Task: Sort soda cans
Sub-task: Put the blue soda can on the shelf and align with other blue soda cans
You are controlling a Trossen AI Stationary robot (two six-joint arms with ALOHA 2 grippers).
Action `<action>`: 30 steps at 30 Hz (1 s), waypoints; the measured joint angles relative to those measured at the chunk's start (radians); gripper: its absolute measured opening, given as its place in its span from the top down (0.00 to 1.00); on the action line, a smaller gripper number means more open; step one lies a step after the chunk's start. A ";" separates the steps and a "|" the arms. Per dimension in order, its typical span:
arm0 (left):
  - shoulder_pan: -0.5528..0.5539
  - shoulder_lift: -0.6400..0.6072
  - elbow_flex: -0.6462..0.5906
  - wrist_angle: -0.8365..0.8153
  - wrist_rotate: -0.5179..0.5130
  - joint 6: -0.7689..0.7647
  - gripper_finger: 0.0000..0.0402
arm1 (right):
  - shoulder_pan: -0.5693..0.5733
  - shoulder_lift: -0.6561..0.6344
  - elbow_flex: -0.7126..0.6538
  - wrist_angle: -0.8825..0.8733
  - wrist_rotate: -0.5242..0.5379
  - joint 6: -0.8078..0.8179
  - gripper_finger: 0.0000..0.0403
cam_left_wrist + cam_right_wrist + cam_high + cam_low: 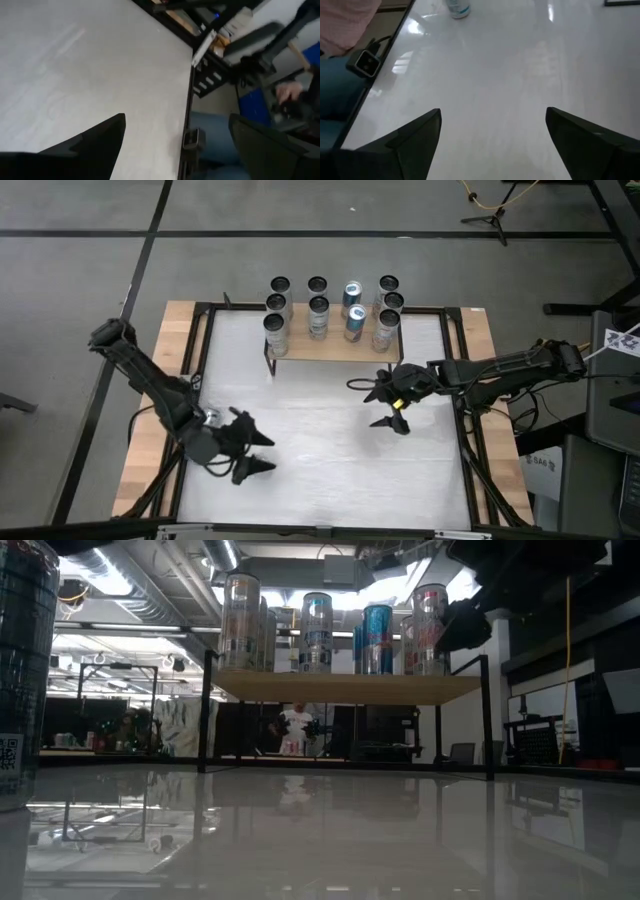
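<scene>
Silver soda cans (318,308) show blue labels, writing unreadable.

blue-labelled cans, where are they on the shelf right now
In the high view the two blue-labelled cans stand one behind the other on the wooden shelf at the table's far edge, second column from the right, silver cans on both sides.

Place: a robotics lab or workshop hall.
Ceiling: exposed ducts (150,600) and strip lights, seen in the low view.
Floor: grey concrete (80,300) with dark seams around the counter (330,440).
Background: benches with equipment; a person (295,730) stands far behind the counter.
Gear: a tripod stand (490,215) and a yellow cable (500,195) beyond the counter's far edge.
</scene>
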 joint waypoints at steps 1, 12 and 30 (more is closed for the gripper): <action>-0.017 0.000 0.000 -0.011 -0.005 -0.001 0.13 | 0.000 0.000 0.000 0.000 0.009 0.013 0.12; -0.197 0.000 0.000 -0.193 -0.164 -0.090 0.13 | 0.000 0.000 0.000 0.000 0.107 0.145 0.12; -0.320 0.110 -0.007 -0.349 -0.281 -0.182 0.13 | 0.000 0.000 0.000 0.057 0.168 0.180 0.12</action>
